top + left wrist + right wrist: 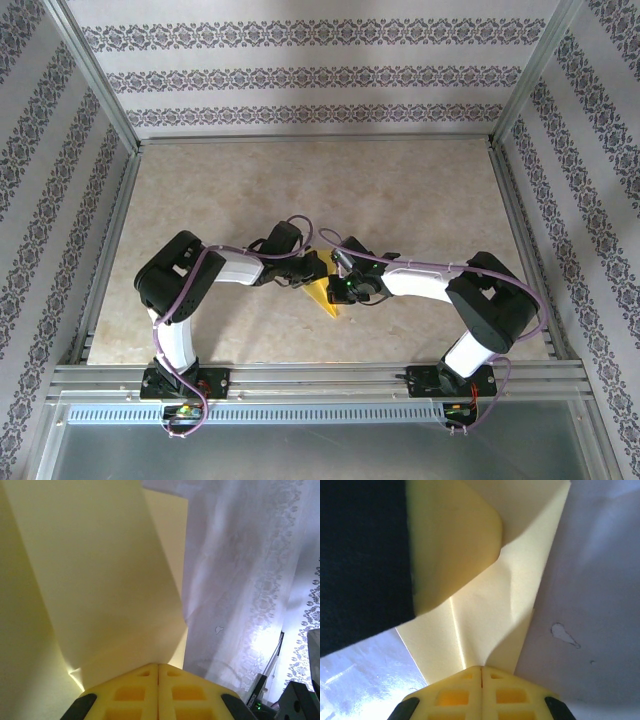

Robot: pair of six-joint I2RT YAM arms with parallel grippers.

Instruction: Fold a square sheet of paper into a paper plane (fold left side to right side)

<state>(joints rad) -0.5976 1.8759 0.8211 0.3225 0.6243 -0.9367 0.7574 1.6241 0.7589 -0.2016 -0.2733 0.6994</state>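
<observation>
**Workpiece position.** The sheet of paper (322,292) is located at the centre of the table (400,190), towards the near edge, directly between the two arm tips. In the top external view it appears as a yellow, partly folded shape narrowing to a point on its near side. The left gripper (308,268) meets it from the left and the right gripper (338,266) from the right. The two grippers are just beside each other above the upper part of the sheet.

**Left gripper.** In the left wrist view, the left gripper (158,666) has its yellow fingers (130,696) pressed together with no gap. The sheet of paper (100,580) emerges from the seam between them and spreads away from the camera in overlapping layers, with a straight diagonal edge running across it.

**Right gripper.** In the right wrist view, the right gripper (481,669) is likewise fully closed, pinching the sheet of paper (485,610) at a corner. A sharp crease runs up from the fingertips. Farther out, one flap (455,545) curls over the flat layer. A dark, out-of-focus body (365,555) lies at the left of the sheet; it cannot be identified.

Whether the sheet rests on the table or is lifted clear cannot be determined.
</observation>
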